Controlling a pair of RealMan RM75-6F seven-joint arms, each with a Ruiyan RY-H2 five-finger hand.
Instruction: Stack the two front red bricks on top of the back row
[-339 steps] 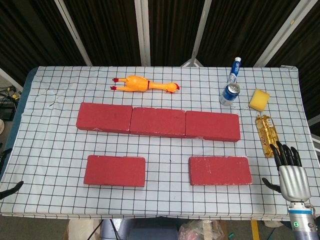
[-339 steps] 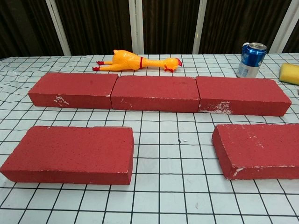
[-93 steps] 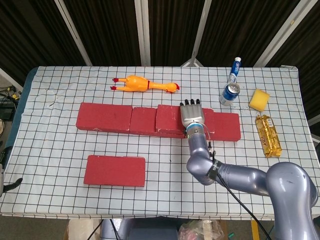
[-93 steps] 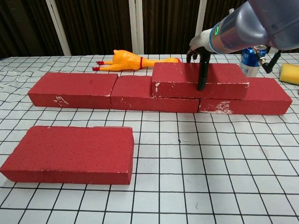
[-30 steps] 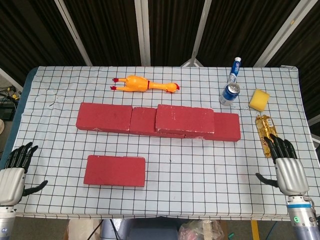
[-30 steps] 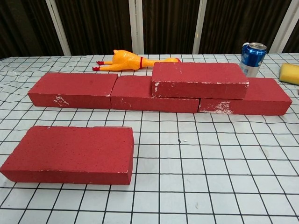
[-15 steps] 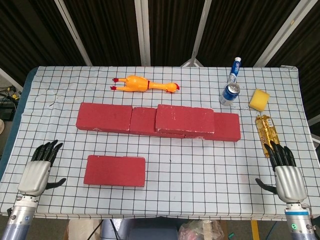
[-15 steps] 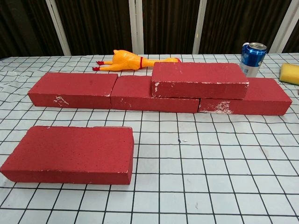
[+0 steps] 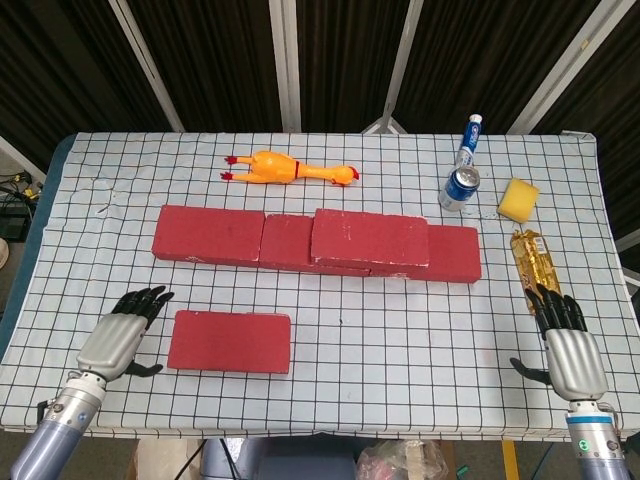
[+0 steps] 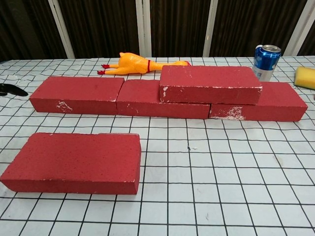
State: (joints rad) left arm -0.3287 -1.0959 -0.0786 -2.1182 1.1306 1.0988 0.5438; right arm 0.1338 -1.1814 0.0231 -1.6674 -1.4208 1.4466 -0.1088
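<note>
Bricks first: one red front brick (image 9: 229, 341) lies flat on the checkered counter (image 9: 340, 390) near the front-left, and the stacked brick (image 9: 370, 240) already sits on top of the back row (image 9: 210, 236), straddling the seam between the middle and right bricks of that row. From the chest view the stacked one sits level on the row.

My left hand (image 9: 122, 337) is just beside the left end of the front brick, not touching it as far as I can see, fingers spread and holding nothing. Right hand (image 9: 571, 352) is way over at the front-right edge of the counter, also empty with fingers apart, fingertips over the near end of the gold snack packet (image 9: 535, 264).

Other clutter: a rubber chicken (image 9: 290, 168) lies behind the back row, close to it in the chest view. A blue can (image 9: 459, 188) stands behind the right end of the row, with a white-and-blue bottle (image 9: 470, 137) right behind that, and a yellow sponge (image 9: 517, 198) off to the right of the can. Nothing lies between the front brick and the left part of the row, just bare checkered cloth.
</note>
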